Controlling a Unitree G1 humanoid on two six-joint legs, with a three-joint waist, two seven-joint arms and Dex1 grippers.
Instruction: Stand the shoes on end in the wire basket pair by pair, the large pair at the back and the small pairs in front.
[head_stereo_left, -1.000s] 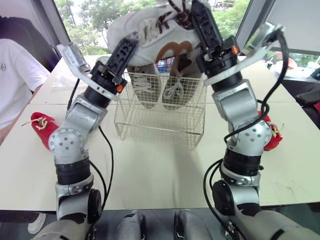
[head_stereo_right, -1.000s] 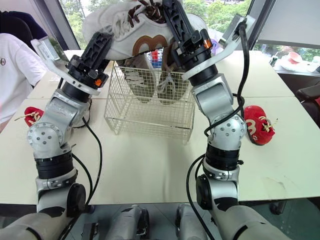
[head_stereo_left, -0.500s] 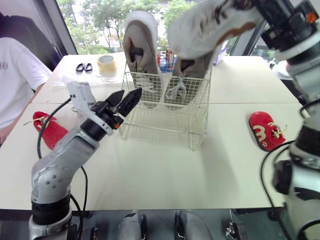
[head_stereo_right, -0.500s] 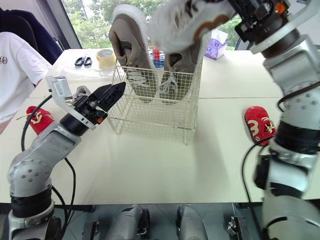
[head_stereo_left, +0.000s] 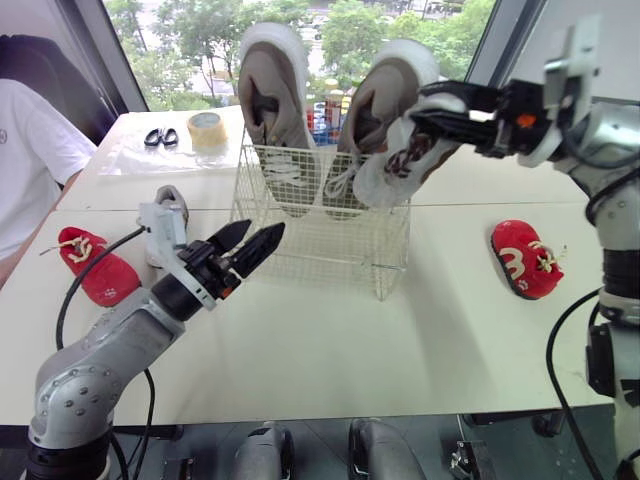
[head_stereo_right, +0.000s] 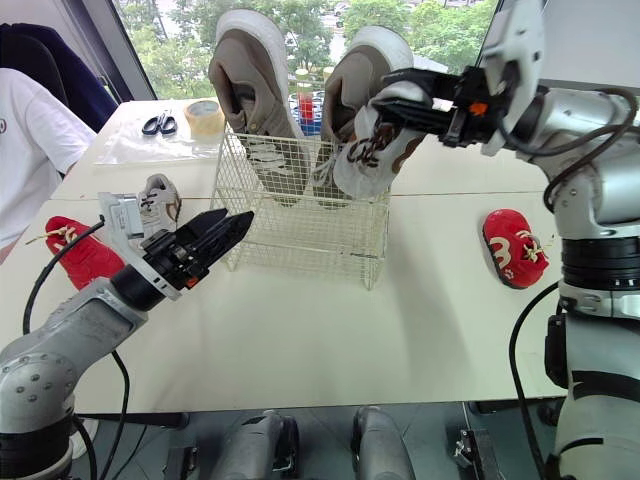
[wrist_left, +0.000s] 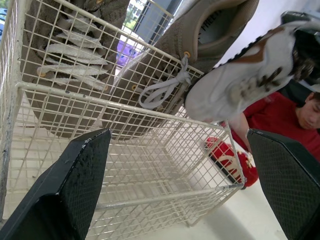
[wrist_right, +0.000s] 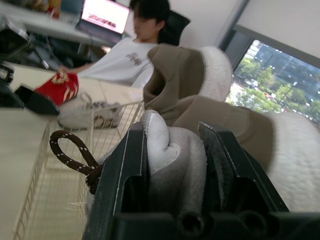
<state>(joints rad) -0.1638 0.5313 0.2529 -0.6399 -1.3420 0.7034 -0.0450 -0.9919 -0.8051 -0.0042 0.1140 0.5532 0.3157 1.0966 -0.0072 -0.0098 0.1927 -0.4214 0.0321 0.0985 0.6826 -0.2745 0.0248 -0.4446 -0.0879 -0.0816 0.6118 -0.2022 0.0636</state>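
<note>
Large pair (head_stereo_left: 272, 100) fills wire basket's (head_stereo_left: 330, 258) back; white shoe (head_stereo_left: 395, 168) overhangs its free front.

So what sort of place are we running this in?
Looks like an office or lab workspace: pale tables pushed together beside tall windows with trees outside, an open laptop behind a seated person, and a tape roll and scissors at the far end.
</note>
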